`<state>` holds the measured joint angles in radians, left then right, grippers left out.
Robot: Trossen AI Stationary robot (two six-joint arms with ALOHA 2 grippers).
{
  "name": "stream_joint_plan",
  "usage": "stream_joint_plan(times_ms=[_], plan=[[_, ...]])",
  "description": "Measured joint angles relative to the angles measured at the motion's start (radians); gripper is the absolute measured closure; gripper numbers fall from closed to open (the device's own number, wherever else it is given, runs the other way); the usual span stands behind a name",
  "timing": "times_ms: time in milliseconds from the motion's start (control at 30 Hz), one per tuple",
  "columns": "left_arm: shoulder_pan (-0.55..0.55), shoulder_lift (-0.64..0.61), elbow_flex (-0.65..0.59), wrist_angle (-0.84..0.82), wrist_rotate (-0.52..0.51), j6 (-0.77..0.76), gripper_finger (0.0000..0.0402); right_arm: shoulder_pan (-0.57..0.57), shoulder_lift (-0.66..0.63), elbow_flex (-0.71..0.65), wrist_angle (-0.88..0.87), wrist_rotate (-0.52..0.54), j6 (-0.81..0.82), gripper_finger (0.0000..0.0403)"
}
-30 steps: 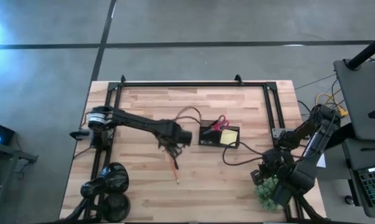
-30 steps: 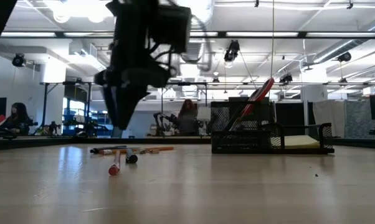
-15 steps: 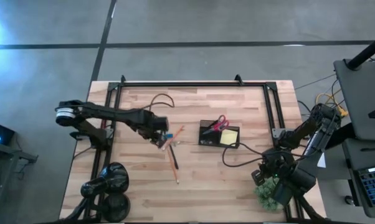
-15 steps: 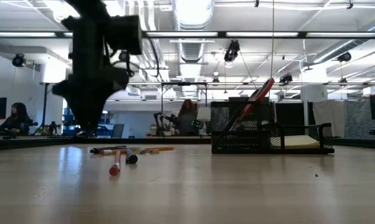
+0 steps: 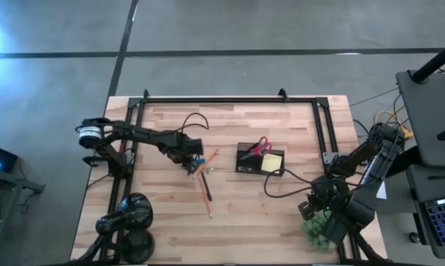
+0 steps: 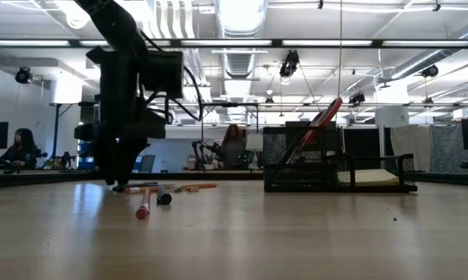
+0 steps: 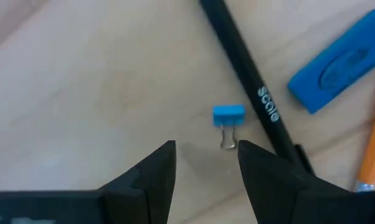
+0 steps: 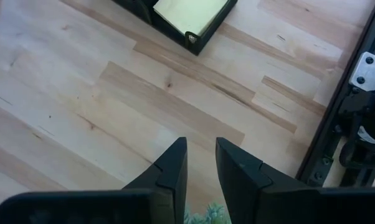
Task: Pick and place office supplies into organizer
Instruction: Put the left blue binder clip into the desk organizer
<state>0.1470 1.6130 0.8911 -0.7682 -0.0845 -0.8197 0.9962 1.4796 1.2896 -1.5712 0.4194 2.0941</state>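
Left gripper (image 7: 205, 163), jaws parted and empty, hangs low over the table (image 5: 267, 214) with a small blue clip (image 7: 228, 123) lying just ahead of the gap between its fingers. A black pen (image 7: 250, 93) runs beside the clip, a blue eraser (image 7: 337, 62) lies past it, and an orange pencil (image 7: 374, 149) is at the far edge. In the high view these loose supplies cluster left of the organizer (image 5: 260, 161), well apart from it; red scissors (image 5: 261, 145) and a yellow pad (image 5: 273, 161) already sit inside. Step in hand, as judged: approach to a pick, probably of the clip. Next move calls for descent until the fingers straddle the clip, then closure, without nudging the pen. Right gripper (image 8: 201, 163), jaws slightly apart and empty, waits near the table's right edge.
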Motion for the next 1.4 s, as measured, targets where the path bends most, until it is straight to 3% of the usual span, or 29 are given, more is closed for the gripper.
stream_joint_plan(times_ms=[233, 500, 833, 1033, 1300, 1400], plan=[[0.03, 0.018, 0.0, 0.092, 0.001, 0.015, 0.0243, 0.0, 0.0, -0.002, 0.0, 0.0, 0.007, 0.0326], [0.034, 0.059, 0.004, 0.082, 0.023, 0.032, 0.0247, 0.0, 0.0, -0.002, 0.0, 0.0, 0.008, 0.0326], [0.033, 0.053, 0.002, 0.08, 0.03, 0.041, 0.0343, 0.0, 0.0, -0.002, 0.0, 0.0, 0.008, 0.0326], [0.021, 0.033, 0.011, 0.07, 0.022, 0.04, 0.0372, 0.0, 0.0, -0.002, 0.0, 0.0, 0.008, 0.0326], [-0.049, -0.034, 0.125, 0.007, 0.008, -0.003, 0.0373, 0.0, 0.0, -0.002, 0.0, 0.024, 0.008, 0.0326], [-0.105, -0.043, 0.199, 0.072, 0.0, -0.007, 0.0373, 0.0, 0.0, -0.002, 0.0, 0.034, 0.008, 0.0326]])
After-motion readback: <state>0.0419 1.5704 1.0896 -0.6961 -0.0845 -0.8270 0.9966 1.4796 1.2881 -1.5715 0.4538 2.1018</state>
